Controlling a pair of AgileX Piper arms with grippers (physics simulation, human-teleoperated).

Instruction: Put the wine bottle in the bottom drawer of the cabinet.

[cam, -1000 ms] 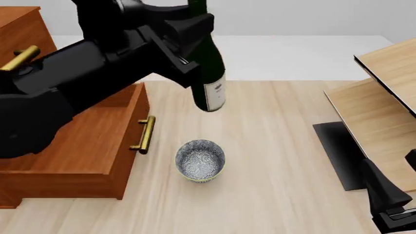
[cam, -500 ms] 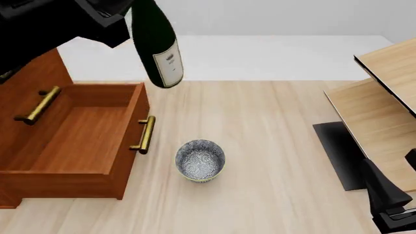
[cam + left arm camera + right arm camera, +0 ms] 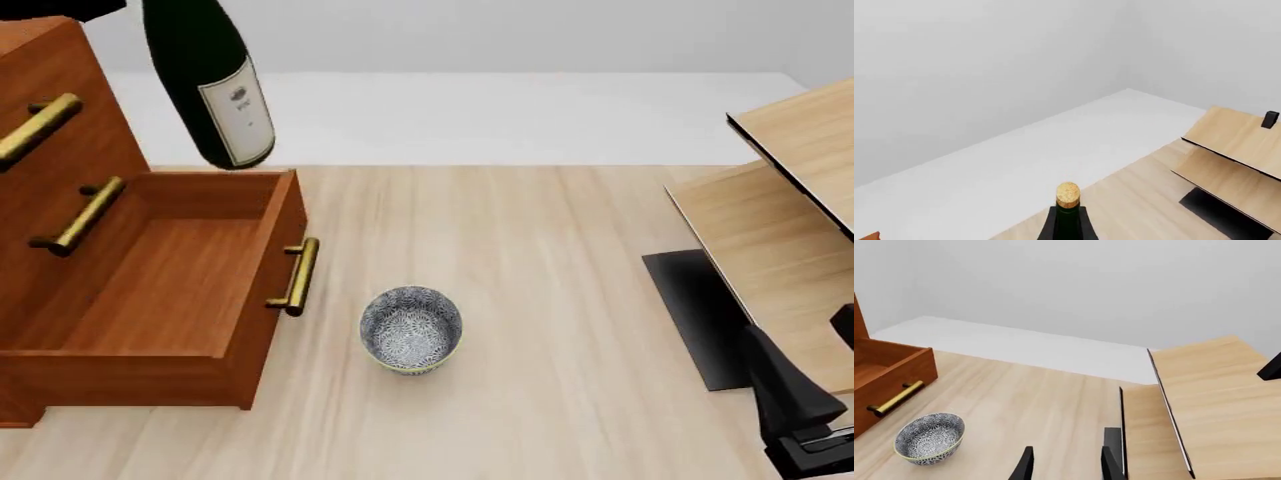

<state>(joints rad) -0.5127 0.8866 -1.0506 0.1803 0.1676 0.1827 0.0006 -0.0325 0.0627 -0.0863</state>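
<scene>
One cabinet (image 3: 54, 140) fills the 9 o'clock side of the front view, its bottom drawer (image 3: 160, 290) pulled open and holding nothing visible. Wine bottle (image 3: 214, 85) hangs tilted in the air at 11 o'clock above the drawer's back edge; the left gripper is out of frame, so its grip can't be confirmed. Bowl (image 3: 411, 328) sits just beside the drawer handle; right gripper (image 3: 1064, 465) is low at 5 o'clock, fingers apart, holding nothing.

The wine bottle (image 3: 210, 88) is cut off by the front view's top edge, so its neck and whatever grips it are out of sight there. In the left wrist view only its cork and neck (image 3: 1067, 212) show. The cabinet (image 3: 54, 130) runs off the left edge.
</scene>
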